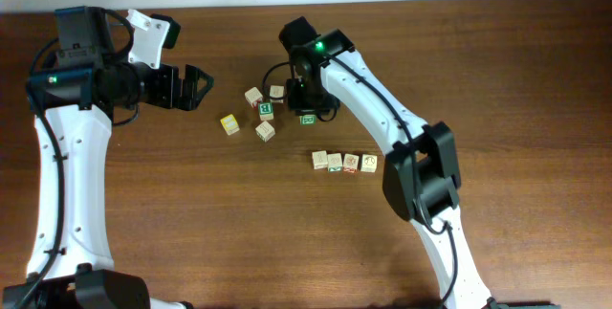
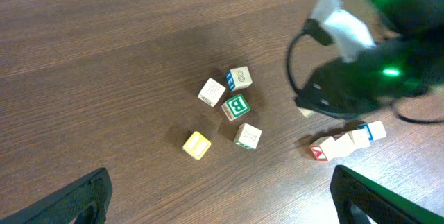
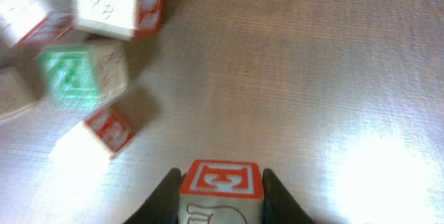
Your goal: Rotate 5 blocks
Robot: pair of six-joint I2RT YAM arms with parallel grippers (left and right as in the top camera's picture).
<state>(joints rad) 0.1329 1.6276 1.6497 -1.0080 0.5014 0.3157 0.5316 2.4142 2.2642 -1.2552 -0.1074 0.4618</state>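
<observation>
Blocks, small pale wooden alphabet cubes, on a brown wood-grain bench (image 1: 516, 51).

Entry 1: pale wooden block with a red-orange printed face (image 3: 220, 181). It sits squarely between the dark fingers (image 3: 171, 191) of the right gripper (image 3: 222, 182), one finger flush against each side and clamped on it, printed face towards the wrist camera. It hangs just above the bench.

Entry 2: row of four pale blocks (image 1: 343, 162). They stand side by side and touching, nearer the robot than the held block and apart from it.

Entry 3: loose cluster just left of the right gripper, holding a yellow-faced cube (image 1: 229, 123), a dark green-faced cube with a white letter (image 1: 266, 110), and three pale cubes, (image 1: 253, 96), (image 1: 276, 91) and (image 1: 265, 131).

Entry 4: left gripper (image 1: 203, 87). Its fingers are spread wide with nothing between them, and it is well left of the cluster.
</observation>
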